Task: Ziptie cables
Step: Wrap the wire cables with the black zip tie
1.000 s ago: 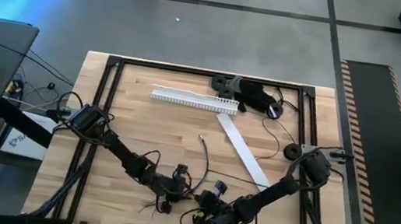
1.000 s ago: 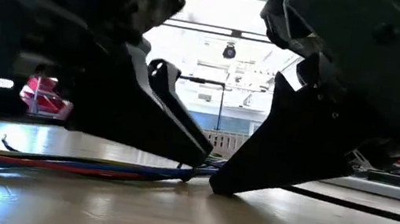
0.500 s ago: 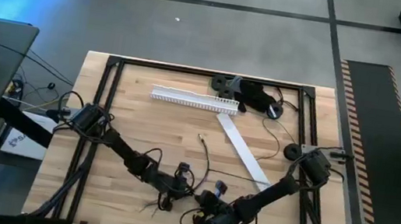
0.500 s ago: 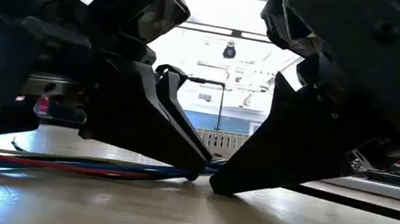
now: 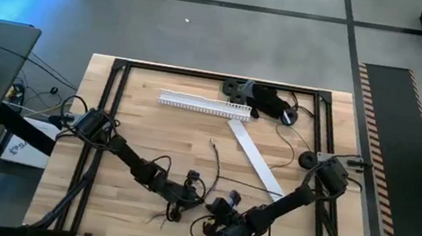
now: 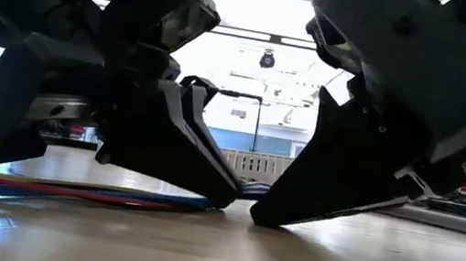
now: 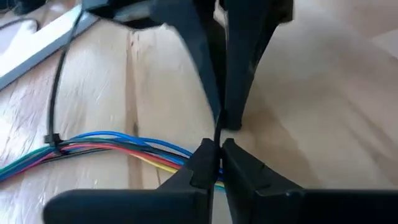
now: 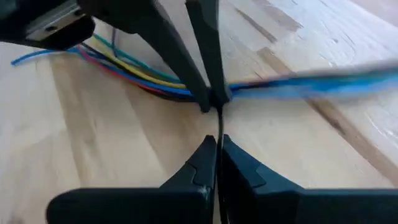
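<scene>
Both grippers meet tip to tip near the front edge of the table, over the cables, a bundle of blue, red, yellow and green wires lying flat on the wood. The left gripper is pinched closed on a thin black strand, probably the zip tie's tail, right where it crosses the cables. The right gripper is likewise clenched on the same thin black line, which runs from its tips up to the bundle. A zip tie already cinches the wires farther along, its tail rising loose.

The step in hand looks like tightening a second tie. To do it well, one gripper should hold the head still against the bundle while the other draws the tail straight out along its own line, slowly, so that the loop closes round all the wires and none slips free. Pulling sideways could drag the cables across the table.
</scene>
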Robot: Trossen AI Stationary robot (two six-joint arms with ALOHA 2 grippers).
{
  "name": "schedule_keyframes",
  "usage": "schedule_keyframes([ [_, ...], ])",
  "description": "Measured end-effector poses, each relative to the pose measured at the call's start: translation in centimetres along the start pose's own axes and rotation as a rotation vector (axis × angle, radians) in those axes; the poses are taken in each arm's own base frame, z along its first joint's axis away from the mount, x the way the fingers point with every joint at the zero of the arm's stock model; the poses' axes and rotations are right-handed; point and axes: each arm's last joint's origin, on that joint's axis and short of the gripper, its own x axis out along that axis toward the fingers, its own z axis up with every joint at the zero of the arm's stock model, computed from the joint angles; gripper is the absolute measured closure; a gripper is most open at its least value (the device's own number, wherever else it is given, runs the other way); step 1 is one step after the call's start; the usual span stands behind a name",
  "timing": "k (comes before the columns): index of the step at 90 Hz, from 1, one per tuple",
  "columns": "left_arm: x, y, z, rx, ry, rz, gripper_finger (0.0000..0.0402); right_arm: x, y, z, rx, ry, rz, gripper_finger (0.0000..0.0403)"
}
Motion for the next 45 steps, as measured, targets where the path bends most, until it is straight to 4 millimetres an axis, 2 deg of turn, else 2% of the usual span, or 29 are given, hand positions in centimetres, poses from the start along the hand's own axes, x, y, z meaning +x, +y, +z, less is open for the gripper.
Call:
schedule_keyframes([
  [21,0.0,0.0,-0.2,-0.005,0.023,-0.002,0.0401,-0.8,0.0,-0.9,-0.002,0.020,-0.016,0.0402],
  [36,0.0,0.0,-0.3,-0.009,0.026,-0.004,0.0401,-2.2,-0.4,-0.1,-0.069,0.072,-0.024,0.0400],
  [45,0.0,0.0,-0.3,-0.012,0.026,-0.005,0.0401,-3.5,-1.1,0.9,-0.142,0.104,-0.059,0.0381],
])
